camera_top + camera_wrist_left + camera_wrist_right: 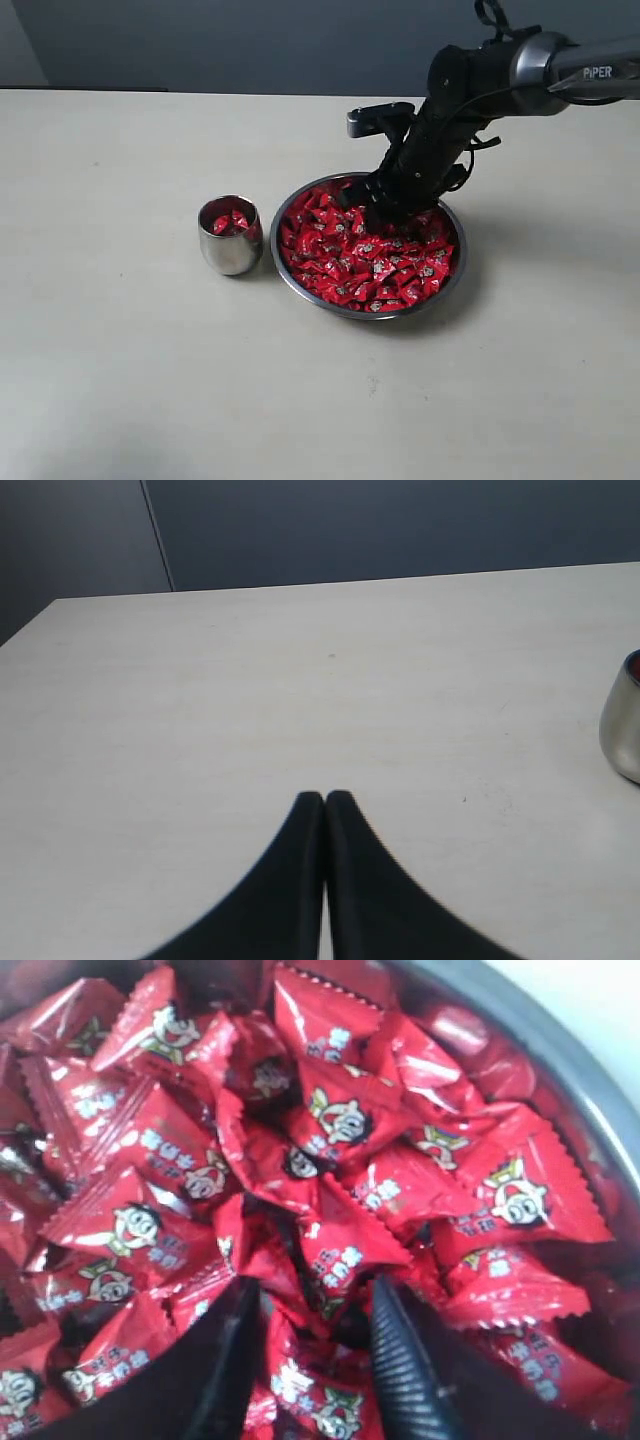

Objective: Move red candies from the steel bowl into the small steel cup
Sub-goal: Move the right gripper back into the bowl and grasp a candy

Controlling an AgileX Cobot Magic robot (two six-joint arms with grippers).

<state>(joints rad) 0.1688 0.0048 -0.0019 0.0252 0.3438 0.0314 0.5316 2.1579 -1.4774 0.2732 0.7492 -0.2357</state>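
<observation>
exterior view: my right gripper (pixel 375 212) is down in the far part of the steel bowl (pixel 372 313), its tips sunk among the red candies (pixel 375 262) that fill the bowl nearly to the rim. the small steel cup (pixel 230 255) stands upright just beside the bowl, on the side away from my right arm, with a few red candies lying in it. my left gripper does not show here.

left wrist view: my left gripper (pixel 325 800) hangs over bare table (pixel 300 680), its two fingers pressed together and holding nothing. the cup shows only as a sliver at the picture's edge, and the bowl is out of sight.

right wrist view: my jaws stand apart, both fingers pushed into the heap inside the bowl, with a wrapper or two lying in the gap between them. nothing is pinched yet. the bowl's rim curves past beyond the candies.

i judge this to be the picking step. next i should close on the candy between my fingers, lift straight up out of the bowl, cross its rim and centre over the cup's narrow mouth before letting go. the wrappers look slick, so one may slip or drag a neighbour along.
</observation>
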